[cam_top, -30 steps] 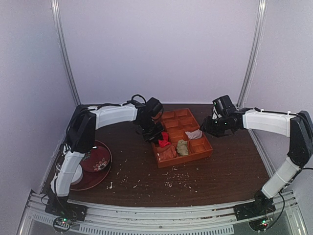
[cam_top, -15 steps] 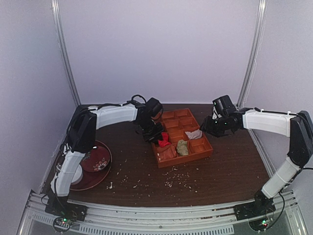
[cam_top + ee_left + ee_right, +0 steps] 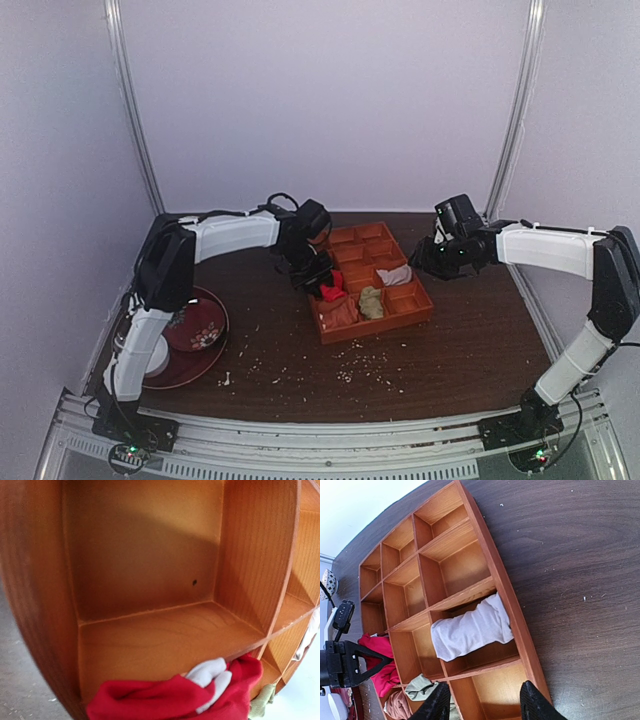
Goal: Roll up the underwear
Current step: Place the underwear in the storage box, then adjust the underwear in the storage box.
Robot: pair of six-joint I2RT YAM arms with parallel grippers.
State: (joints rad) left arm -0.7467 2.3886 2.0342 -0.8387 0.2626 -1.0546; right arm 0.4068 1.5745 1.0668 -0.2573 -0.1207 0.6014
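Left wrist view: my left pincer (image 3: 385,656) grips the underwear (image 3: 170,700) at the rim of a tray (image 3: 150,640) cell. I'd lower it slowly, keeping the roll tight. The right pincer (image 3: 487,702) is released.

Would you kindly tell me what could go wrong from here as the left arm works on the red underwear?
The bright red fabric underwear lies bunched against a divider of the orange wooden compartment tray, so pulling may snag it or drag the tray. An olive cloth bundle sits close by, and the left gripper could catch it too. The grip itself is hidden, so the fabric might slip.
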